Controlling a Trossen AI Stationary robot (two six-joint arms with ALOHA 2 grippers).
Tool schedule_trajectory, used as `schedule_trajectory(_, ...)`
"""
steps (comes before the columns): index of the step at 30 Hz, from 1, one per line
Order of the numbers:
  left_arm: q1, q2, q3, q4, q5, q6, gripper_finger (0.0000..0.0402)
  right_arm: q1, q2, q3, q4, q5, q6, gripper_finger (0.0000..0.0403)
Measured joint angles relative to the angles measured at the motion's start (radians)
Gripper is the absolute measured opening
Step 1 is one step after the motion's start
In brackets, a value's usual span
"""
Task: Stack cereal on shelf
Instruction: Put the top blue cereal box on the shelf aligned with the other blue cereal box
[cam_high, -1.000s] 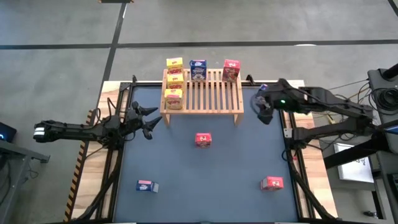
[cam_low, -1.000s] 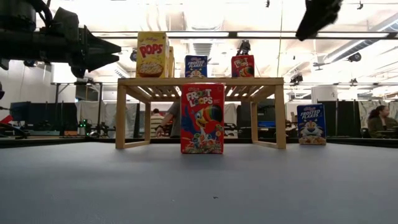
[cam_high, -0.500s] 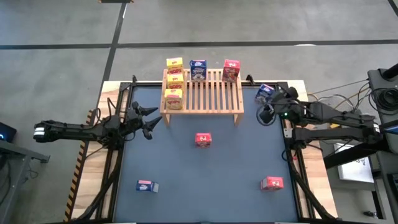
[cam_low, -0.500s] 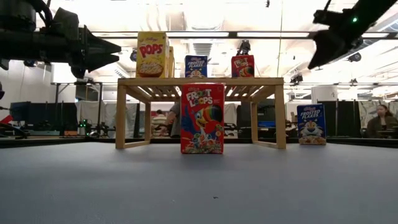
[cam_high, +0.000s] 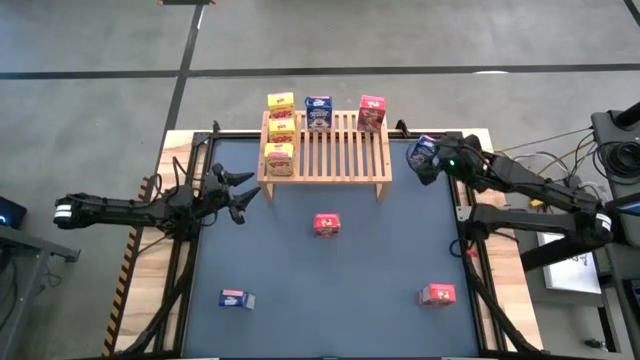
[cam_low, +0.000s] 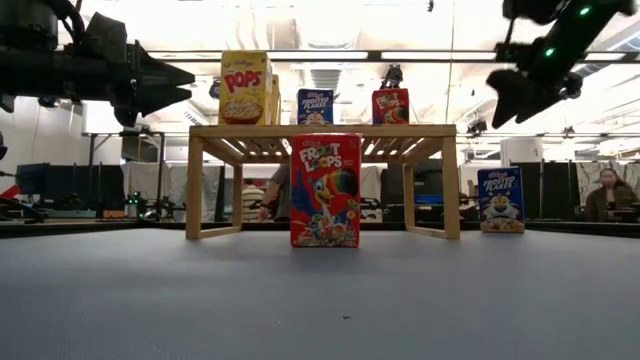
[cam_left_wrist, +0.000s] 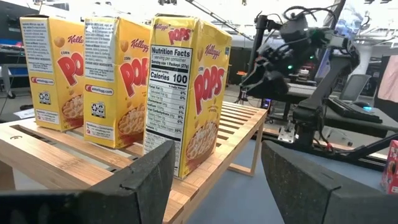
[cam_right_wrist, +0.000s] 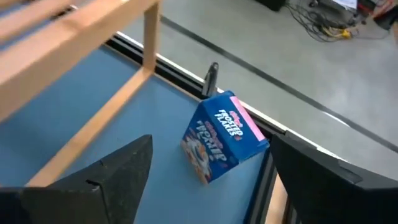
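The light-wood shelf (cam_high: 330, 152) stands at the table's far edge. On it stand three yellow cereal boxes (cam_left_wrist: 186, 93) in a row at its left end, a blue box (cam_high: 318, 112) and a red box (cam_high: 371, 113). Another blue box (cam_right_wrist: 221, 137) stands on its base on the mat by the far right corner. My right gripper (cam_right_wrist: 205, 186) hovers open above and just short of it, tipped downward. My left gripper (cam_high: 243, 191) is open, level, left of the shelf, facing the yellow boxes. On the mat are a red box (cam_high: 327, 224), a red box (cam_high: 437, 294) and a blue box (cam_high: 236, 298).
A dark rail (cam_right_wrist: 186, 68) runs along the mat's far edge behind the corner blue box, and the shelf's right leg (cam_right_wrist: 149, 43) stands close beside it. People sit in the room beyond the table (cam_low: 610, 190).
My right gripper has come down from high above the far right of the table toward the blue box in the corner, swinging toward the far edge and tipping its fingers downward. The blue box, partly covered by the arm before, now shows more.
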Motion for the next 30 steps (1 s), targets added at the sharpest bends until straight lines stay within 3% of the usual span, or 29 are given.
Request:
schedule_trajectory(8, 0.0, 0.0, 0.0, 0.0, 0.0, 0.0, 0.0223, -0.244, 0.194, 0.053, 0.054, -0.21, -0.151, 0.0334)
schedule_trajectory(11, 0.0, 0.0, 0.0, 0.0, 0.0, 0.0, 0.0223, -0.307, 0.28, 0.106, 0.054, -0.235, -0.224, 0.0334)
schedule_trajectory(16, 0.0, 0.0, 0.0, 0.0, 0.0, 0.0, 0.0223, -0.354, 0.408, 0.208, 0.018, -0.236, -0.322, 0.0334)
schedule_trajectory(23, 0.0, 0.0, 0.0, -0.007, 0.001, -0.031, 0.0223, -0.399, 0.557, 0.327, -0.161, -0.272, -0.433, 0.0331)
schedule_trajectory(30, 0.0, 0.013, 0.0, -0.01, 0.065, -0.034, 0.0223, -0.457, 0.613, 0.372, -0.176, -0.348, -0.477, 0.0327)
